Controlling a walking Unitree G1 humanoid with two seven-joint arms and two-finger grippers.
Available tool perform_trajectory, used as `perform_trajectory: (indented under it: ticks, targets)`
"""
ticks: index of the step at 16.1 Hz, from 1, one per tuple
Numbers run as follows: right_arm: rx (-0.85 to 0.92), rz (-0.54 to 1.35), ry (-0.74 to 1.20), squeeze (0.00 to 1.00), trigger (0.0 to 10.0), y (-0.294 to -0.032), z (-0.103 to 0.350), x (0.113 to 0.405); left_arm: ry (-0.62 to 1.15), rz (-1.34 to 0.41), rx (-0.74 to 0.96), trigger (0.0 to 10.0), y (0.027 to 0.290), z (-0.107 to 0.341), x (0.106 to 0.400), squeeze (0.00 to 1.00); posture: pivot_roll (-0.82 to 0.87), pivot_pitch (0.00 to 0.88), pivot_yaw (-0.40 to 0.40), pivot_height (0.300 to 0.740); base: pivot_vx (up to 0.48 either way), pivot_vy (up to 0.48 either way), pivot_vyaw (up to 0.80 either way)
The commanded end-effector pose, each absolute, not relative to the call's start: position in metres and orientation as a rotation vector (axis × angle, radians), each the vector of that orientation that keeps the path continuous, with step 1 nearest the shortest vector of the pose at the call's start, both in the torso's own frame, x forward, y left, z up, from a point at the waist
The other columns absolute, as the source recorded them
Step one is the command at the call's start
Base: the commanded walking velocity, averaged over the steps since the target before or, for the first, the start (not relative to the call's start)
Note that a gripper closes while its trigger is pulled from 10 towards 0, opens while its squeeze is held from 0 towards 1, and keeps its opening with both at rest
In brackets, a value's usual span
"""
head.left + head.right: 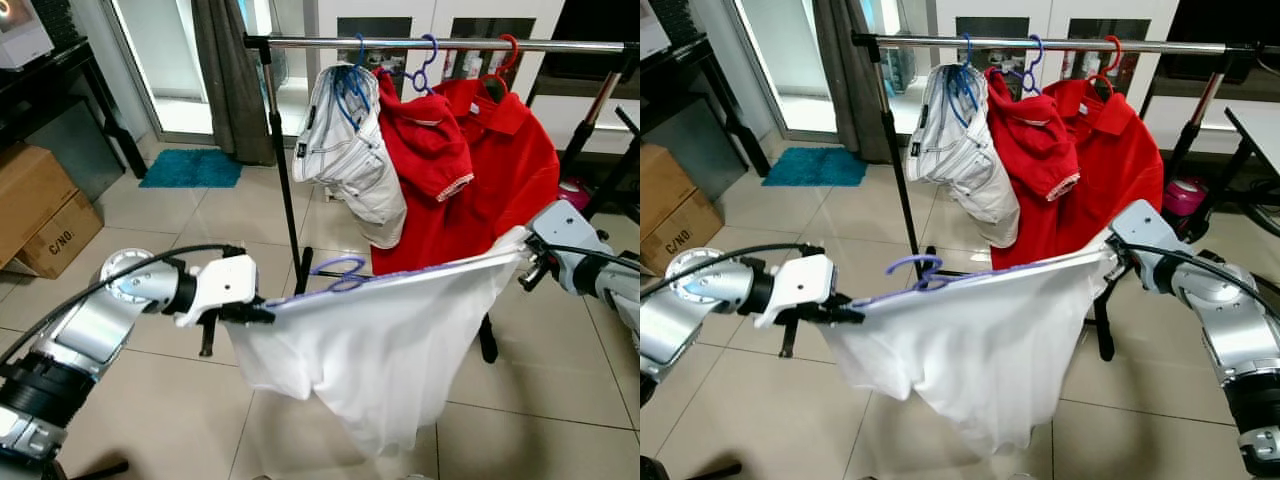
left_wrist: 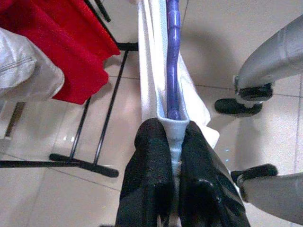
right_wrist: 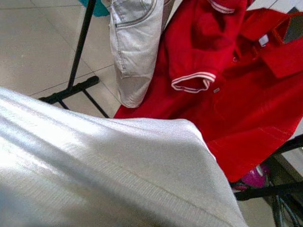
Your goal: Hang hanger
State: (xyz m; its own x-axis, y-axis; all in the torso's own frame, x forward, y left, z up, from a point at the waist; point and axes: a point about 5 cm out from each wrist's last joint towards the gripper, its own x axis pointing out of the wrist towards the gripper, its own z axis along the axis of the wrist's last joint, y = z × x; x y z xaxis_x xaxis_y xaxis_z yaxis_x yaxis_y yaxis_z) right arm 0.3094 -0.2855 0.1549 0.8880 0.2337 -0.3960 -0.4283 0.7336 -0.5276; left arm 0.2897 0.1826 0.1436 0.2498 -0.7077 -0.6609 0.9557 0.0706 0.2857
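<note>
A white garment on a purple hanger hangs stretched between my two grippers, below and in front of the metal rail of a clothes rack. My left gripper is shut on the left end of the garment's waistband. In the left wrist view its black fingers pinch the white cloth over the end of the hanger. My right gripper is at the right end of the garment's waistband, with the cloth draped over it. The hanger's hook lies level, pointing toward the rack.
White denim shorts and two red polo shirts hang on the rail. The rack's black pole and foot stand close behind the garment. Cardboard boxes sit at the left, a teal mat by the curtain.
</note>
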Motion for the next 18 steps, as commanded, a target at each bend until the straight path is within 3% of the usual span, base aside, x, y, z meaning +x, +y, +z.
perform_trajectory:
  ticks: [1,4,8,11,18]
  targets:
    - [-0.657,0.241,0.317,0.0,0.0,-0.311,0.175,0.31,0.542,-1.163,0.807,0.0,0.216,0.129,0.292,0.0,-0.24,0.0,0.063,0.74,0.0,0.0,0.0]
    - [-0.669,0.364,0.29,0.0,0.0,-0.282,0.171,0.314,0.443,-1.223,0.781,0.0,0.2,0.132,0.299,0.0,-0.24,0.0,0.055,0.74,0.0,0.0,0.0]
    - [-0.696,0.527,0.274,0.0,0.0,-0.241,0.164,0.314,0.443,-1.245,0.789,0.0,0.192,0.137,0.314,0.0,-0.24,0.0,0.062,0.74,0.0,0.0,0.0]
    - [-0.721,0.594,0.326,0.0,0.0,-0.232,0.156,0.308,0.427,-1.244,0.797,0.0,0.188,0.144,0.324,0.0,-0.24,0.0,0.067,0.74,0.0,0.0,0.0]
    - [-0.683,0.663,0.314,0.0,0.0,-0.202,0.155,0.308,0.347,-1.4,0.79,0.0,0.139,0.136,0.323,0.0,-0.24,0.0,0.073,0.74,0.0,0.0,0.0]
